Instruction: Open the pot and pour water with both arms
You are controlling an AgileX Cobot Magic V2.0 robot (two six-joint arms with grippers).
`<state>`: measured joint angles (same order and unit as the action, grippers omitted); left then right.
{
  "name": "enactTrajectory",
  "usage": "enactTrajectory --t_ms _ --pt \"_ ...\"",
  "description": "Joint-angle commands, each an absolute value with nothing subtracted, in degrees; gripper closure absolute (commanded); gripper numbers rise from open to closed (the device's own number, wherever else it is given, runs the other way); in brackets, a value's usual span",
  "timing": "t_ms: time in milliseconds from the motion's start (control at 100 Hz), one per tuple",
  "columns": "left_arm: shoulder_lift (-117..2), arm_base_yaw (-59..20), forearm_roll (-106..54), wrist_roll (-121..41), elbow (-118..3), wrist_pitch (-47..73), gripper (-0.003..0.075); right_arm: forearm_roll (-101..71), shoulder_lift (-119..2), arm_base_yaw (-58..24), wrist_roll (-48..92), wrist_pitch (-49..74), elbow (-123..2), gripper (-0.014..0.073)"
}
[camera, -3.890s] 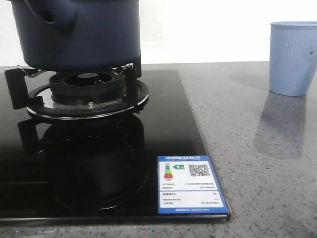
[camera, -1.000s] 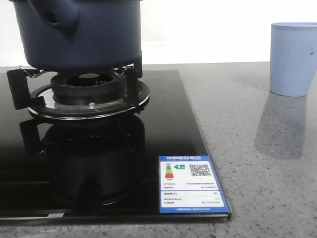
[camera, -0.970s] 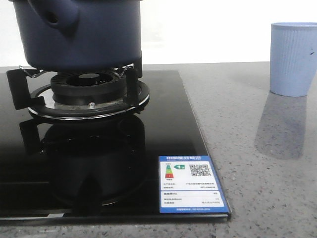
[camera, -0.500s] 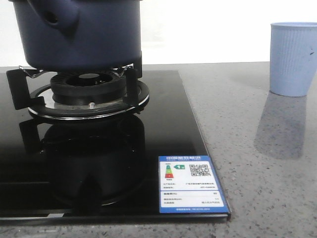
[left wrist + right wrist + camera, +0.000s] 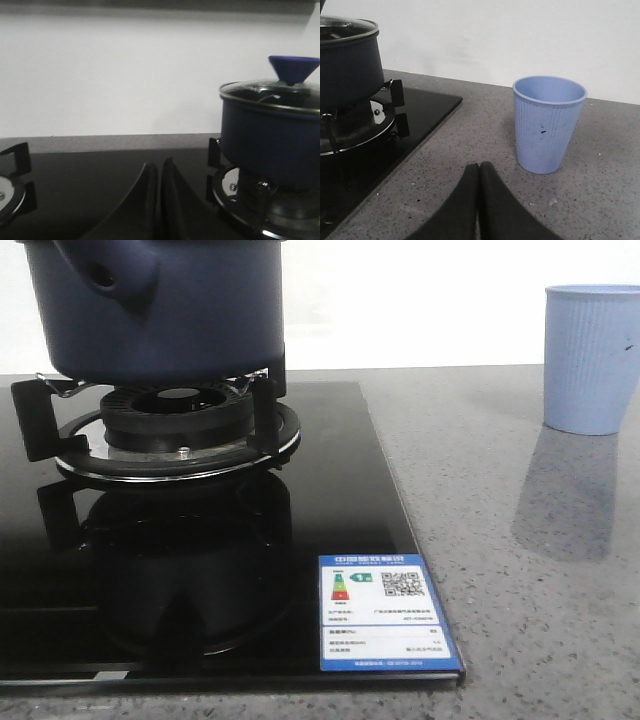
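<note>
Wrist views show both pincers, left [image 5: 158,172] and right [image 5: 478,172], pressed together, empty, level.

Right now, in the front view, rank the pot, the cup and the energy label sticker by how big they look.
1. pot, though cropped by the frame
2. energy label sticker
3. cup, though it stands farther back, so its rank against the sticker is unsure

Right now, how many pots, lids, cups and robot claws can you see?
Pots: 1, the dark blue pot on the burner.
Lids: 1, the glass lid on it.
Cups: 1, the light blue cup.
Claws: 2, left claw, right claw.
Total: 5.
</note>
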<state>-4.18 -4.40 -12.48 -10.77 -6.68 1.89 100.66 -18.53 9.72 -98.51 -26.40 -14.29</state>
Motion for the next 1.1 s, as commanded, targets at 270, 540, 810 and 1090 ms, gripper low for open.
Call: enactTrajectory --t_ms 270,540,810,1090 --pt "1.68 0.69 -9.21 -5.98 0.86 2.67 0.0736 99.21 -18.78 9.65 -98.56 -25.14 -15.79 0.0644" --pt "1.56 0.69 -11.50 -5.98 0.76 4.87 0.0736 99.21 -18.78 9.76 -98.56 -25.14 -15.79 0.0644" --pt "1.56 0.69 -11.50 -5.98 0.76 4.87 0.0736 99.21 -18.78 9.76 -98.56 -25.14 -15.79 0.0644" --pt "1.56 0.69 -11.50 -5.98 0.76 4.87 0.0736 99.81 -18.78 9.76 -98.56 -24.53 -15.79 0.0644"
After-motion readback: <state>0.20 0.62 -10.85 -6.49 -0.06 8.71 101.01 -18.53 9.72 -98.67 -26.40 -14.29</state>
